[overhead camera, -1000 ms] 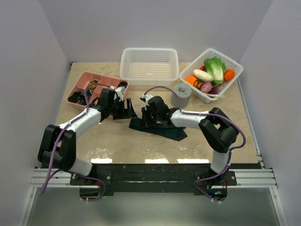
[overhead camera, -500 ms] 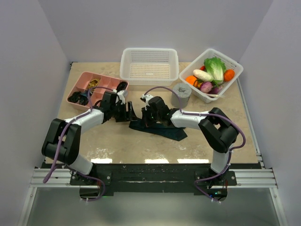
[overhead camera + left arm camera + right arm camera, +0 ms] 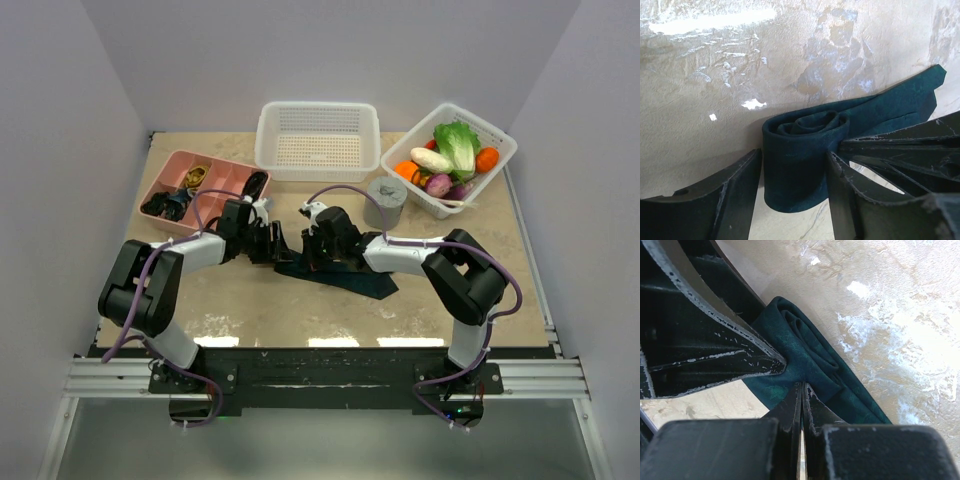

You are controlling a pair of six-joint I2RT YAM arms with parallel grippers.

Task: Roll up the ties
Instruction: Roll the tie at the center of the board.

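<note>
The dark teal tie [image 3: 347,277] lies on the table in front of the arms, its left end wound into a small roll [image 3: 805,125]. My left gripper [image 3: 278,247] is open at the roll's left side; in the left wrist view its gripper [image 3: 794,155] straddles the roll, one finger close on each side. My right gripper [image 3: 312,250] is shut, and its closed tips [image 3: 802,386] press against the tie [image 3: 810,355] at the roll's edge. One left finger [image 3: 715,340] shows right beside it. The unrolled band [image 3: 900,95] runs off to the right.
A grey cylinder [image 3: 385,200] stands just behind the right arm. A pink compartment tray [image 3: 165,180] is at the back left, an empty white basket [image 3: 317,140] at the back middle, and a basket of vegetables [image 3: 495,165] at the back right.
My left gripper has moved down at the tie's rolled end. The right gripper and the tie have stayed put.
</note>
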